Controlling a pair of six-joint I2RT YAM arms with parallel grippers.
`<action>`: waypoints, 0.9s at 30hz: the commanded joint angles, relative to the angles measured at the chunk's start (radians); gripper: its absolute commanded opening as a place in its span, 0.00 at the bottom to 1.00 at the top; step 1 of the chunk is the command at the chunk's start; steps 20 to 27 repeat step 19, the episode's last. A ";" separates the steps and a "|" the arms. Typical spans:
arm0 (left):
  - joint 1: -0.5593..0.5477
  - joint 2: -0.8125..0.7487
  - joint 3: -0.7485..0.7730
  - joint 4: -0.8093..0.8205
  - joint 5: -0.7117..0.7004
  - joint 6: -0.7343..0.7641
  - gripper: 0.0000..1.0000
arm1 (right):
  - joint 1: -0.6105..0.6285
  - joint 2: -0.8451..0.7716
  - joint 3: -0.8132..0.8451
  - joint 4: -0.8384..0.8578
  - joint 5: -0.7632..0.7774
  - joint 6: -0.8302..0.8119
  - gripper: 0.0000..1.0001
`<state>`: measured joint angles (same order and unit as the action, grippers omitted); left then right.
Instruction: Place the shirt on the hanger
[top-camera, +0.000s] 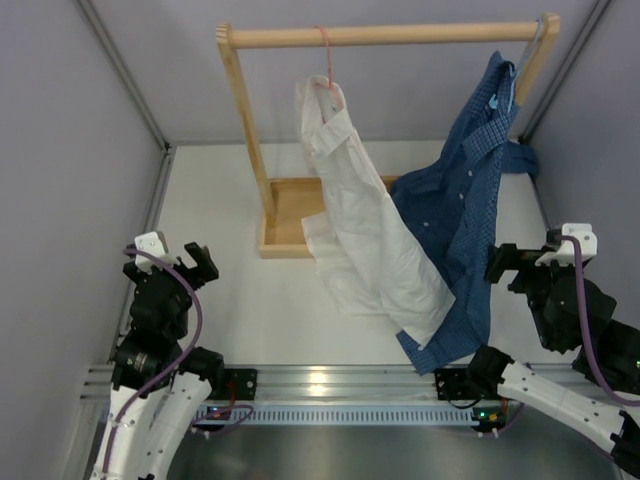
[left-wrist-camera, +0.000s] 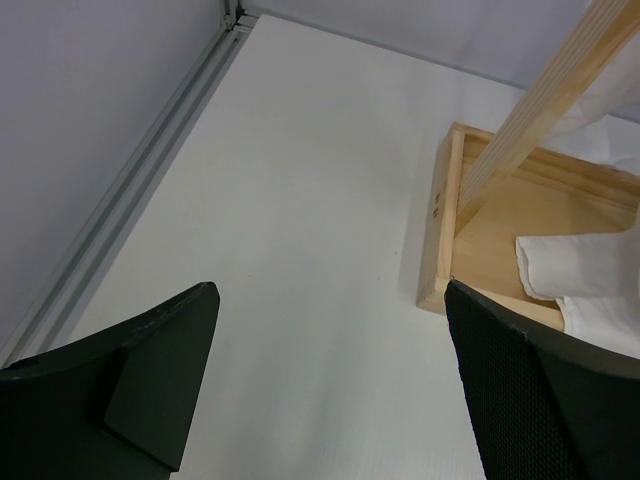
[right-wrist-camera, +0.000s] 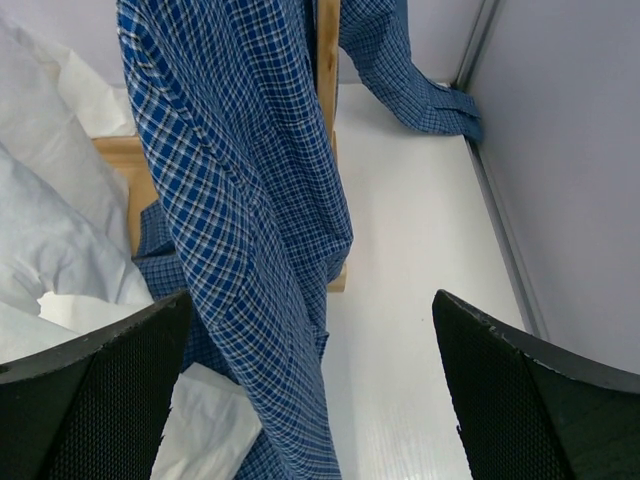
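— Over the white tabletop (top-camera: 225, 310), what do we see on the wooden rack (top-camera: 400, 36)?
— The wrinkled white button-up shirt (top-camera: 362, 225) hangs from the rack's rail, tail draped past its base, because the thin pink wire hanger (top-camera: 326, 58) hooked there seems to carry its collar.
— And our pincers?
— Our left pincer (left-wrist-camera: 330, 400) and right pincer (right-wrist-camera: 310, 395) flank the rack's base, fingers apart, empty.

The shirt (top-camera: 365, 230) is plain white, its hanger (top-camera: 326, 55) pink. Past the black jaws on the right, the other shirt (right-wrist-camera: 250, 200) is blue with fine white checks. Pale wood rack (top-camera: 390, 36); white bench (top-camera: 240, 310).
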<state>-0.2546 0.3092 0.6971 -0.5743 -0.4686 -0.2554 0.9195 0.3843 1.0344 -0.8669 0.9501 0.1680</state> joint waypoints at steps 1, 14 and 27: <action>0.006 -0.001 -0.011 0.074 0.011 0.010 0.98 | -0.008 -0.031 -0.019 0.009 0.035 0.002 1.00; 0.048 0.033 -0.010 0.086 0.061 0.011 0.98 | -0.008 0.001 -0.022 0.020 0.029 0.010 0.99; 0.048 0.028 -0.011 0.085 0.059 0.015 0.98 | -0.008 0.010 -0.023 0.019 0.030 0.015 0.99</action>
